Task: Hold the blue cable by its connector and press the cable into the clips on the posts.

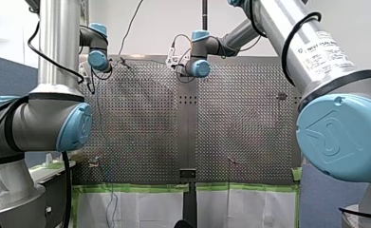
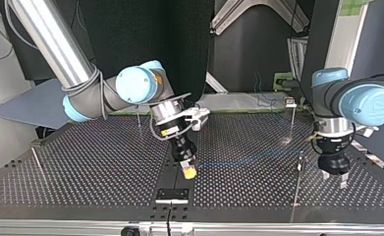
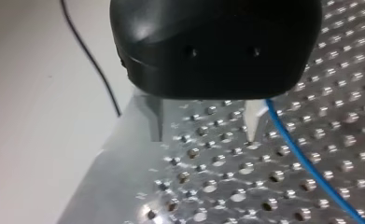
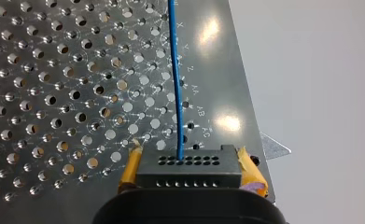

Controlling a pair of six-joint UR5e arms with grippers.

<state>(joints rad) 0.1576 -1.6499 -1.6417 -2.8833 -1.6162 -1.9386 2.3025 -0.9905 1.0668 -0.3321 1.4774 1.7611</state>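
Right gripper (image 2: 189, 169) clenched on black connector (image 4: 189, 167), right by the worktop (image 2: 81, 167) edge. Blue cable (image 4: 175, 79) runs off along that edge, passing just beside left gripper (image 3: 203, 137), which is released and holds nothing. Thin post (image 2: 297, 179) stands near it.

Perforated metal table (image 2: 81, 162), thin upright posts (image 2: 292, 123); blue cable (image 4: 174, 70) over it
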